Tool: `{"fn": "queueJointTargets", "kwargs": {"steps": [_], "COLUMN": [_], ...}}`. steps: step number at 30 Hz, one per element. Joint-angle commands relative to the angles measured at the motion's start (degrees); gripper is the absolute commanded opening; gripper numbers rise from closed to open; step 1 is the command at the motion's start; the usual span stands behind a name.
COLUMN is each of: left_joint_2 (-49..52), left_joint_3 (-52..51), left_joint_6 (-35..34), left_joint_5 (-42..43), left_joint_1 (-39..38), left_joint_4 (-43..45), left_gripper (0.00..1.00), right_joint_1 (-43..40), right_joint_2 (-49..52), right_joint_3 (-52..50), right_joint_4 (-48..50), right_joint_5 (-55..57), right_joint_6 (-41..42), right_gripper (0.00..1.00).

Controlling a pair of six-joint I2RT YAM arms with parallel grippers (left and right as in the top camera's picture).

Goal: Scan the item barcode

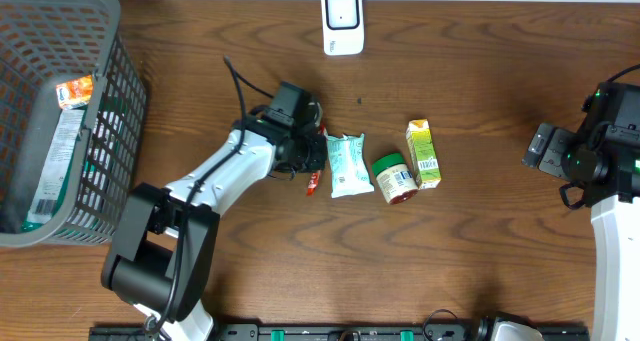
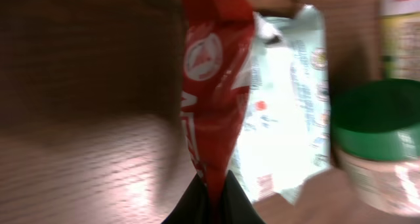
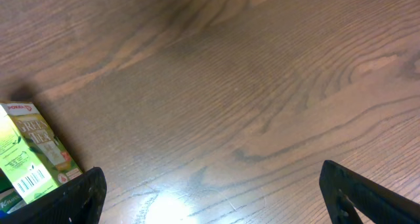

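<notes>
A narrow red sachet (image 2: 213,99) stands pinched between the tips of my left gripper (image 2: 213,201), which is shut on its lower end. From overhead the red sachet (image 1: 313,177) lies at the left end of a row of items, with the left gripper (image 1: 316,157) over it. A white barcode scanner (image 1: 342,21) sits at the table's far edge. My right gripper (image 3: 213,198) hangs open over bare wood, its fingers (image 3: 79,192) wide apart and holding nothing; overhead it (image 1: 543,147) is at the far right.
Right of the sachet lie a pale green pouch (image 1: 348,164), a green-lidded jar (image 1: 393,176) and a green carton (image 1: 423,153). The carton (image 3: 29,152) shows at the right wrist view's left edge. A grey basket (image 1: 110,91) with packets stands at far left.
</notes>
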Motion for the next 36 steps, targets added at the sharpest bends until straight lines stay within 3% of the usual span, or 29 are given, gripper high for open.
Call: {"fn": "queueJointTargets", "kwargs": {"steps": [1, 13, 22, 25, 27, 36], "left_joint_2": [0.55, 12.85, 15.30, 15.30, 15.30, 15.15], "left_joint_3": [-0.04, -1.33, -1.33, -1.33, -1.33, -1.33], "left_joint_6": [-0.94, 0.94, 0.98, 0.98, 0.98, 1.01], "left_joint_5": [15.54, 37.31, 32.81, 30.77, 28.83, 19.69], "left_joint_1": [2.21, 2.75, 4.59, 5.25, 5.42, 5.42], "left_joint_4": [0.13, 12.35, 11.91, 11.91, 11.87, 11.43], "left_gripper": [0.07, 0.07, 0.08, 0.17, 0.31, 0.40], "right_joint_1": [-0.24, -0.24, -0.24, -0.24, -0.24, -0.24], "right_joint_2": [-0.31, -0.31, -0.31, -0.31, -0.31, -0.31], "right_joint_3": [0.37, 0.37, 0.37, 0.37, 0.37, 0.37], "right_joint_4": [-0.09, -0.09, -0.09, -0.09, -0.09, -0.09], "right_joint_5": [0.37, 0.37, 0.37, 0.37, 0.37, 0.37], "right_joint_6": [-0.44, -0.44, -0.44, -0.44, -0.44, -0.44], "right_gripper": [0.99, 0.99, 0.99, 0.99, 0.99, 0.99]}}
